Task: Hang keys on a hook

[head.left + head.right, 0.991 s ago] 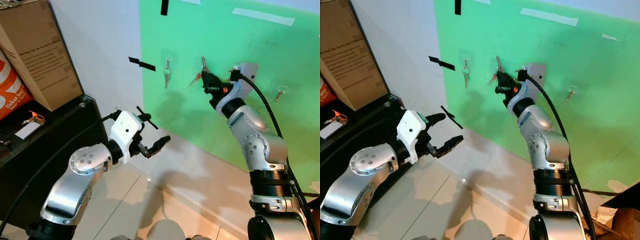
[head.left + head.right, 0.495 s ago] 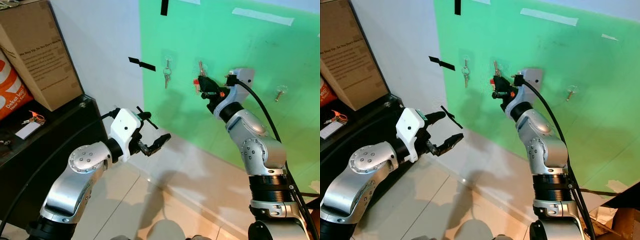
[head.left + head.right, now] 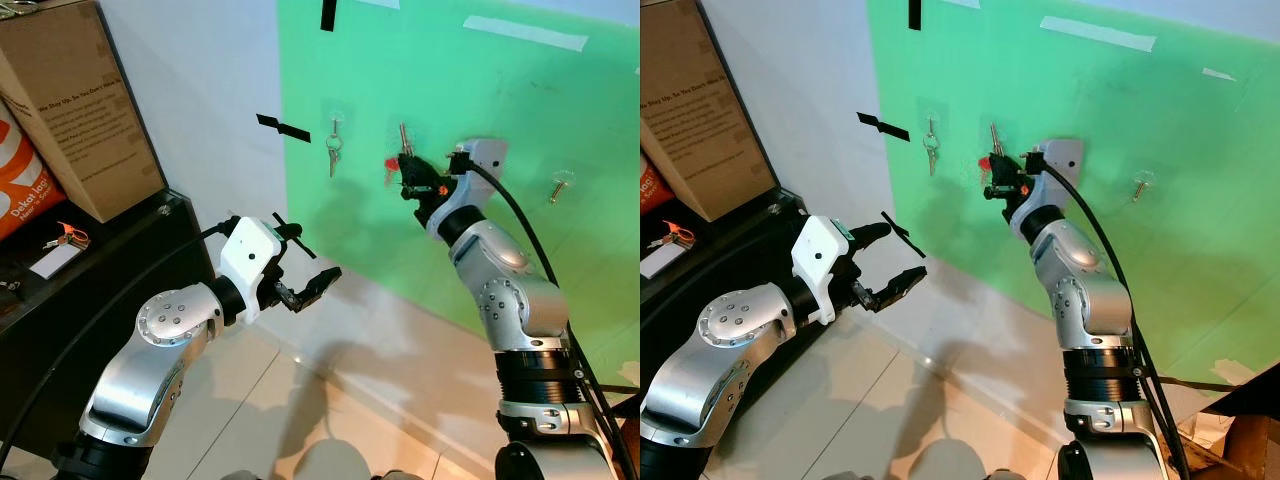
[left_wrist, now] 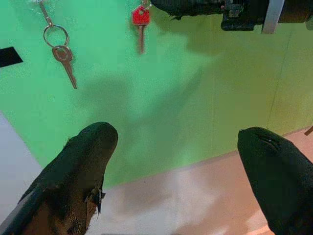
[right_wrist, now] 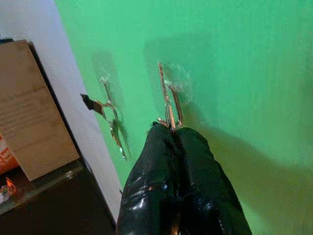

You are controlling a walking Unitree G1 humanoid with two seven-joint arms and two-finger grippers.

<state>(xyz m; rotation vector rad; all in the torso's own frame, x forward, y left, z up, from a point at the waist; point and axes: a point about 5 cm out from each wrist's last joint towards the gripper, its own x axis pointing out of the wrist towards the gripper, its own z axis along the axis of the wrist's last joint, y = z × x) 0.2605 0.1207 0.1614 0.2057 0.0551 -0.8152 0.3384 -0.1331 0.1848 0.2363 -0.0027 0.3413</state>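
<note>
My right gripper (image 3: 411, 172) is raised to the green wall (image 3: 480, 90) and is shut on the keys. A silver key (image 3: 402, 136) sticks up out of its fingers and a red-headed key (image 3: 391, 165) hangs just to its left. In the right wrist view the silver key (image 5: 165, 98) lies against the clear middle hook (image 5: 174, 78) above the closed fingertips (image 5: 168, 134); I cannot tell whether the ring is over the hook. My left gripper (image 3: 305, 285) hovers open and empty lower left, away from the wall.
Another key set (image 3: 334, 150) hangs on the left hook, and a brass-coloured item (image 3: 560, 185) is at the right hook. A cardboard box (image 3: 70, 110) stands on a black cabinet (image 3: 90, 290), with an orange-tagged key (image 3: 66, 237) on it. Black tape strips (image 3: 283, 128) mark the wall.
My right gripper has shifted slightly left along the wall with the keys; the red key now hangs down at its left. The left arm has hardly moved.
</note>
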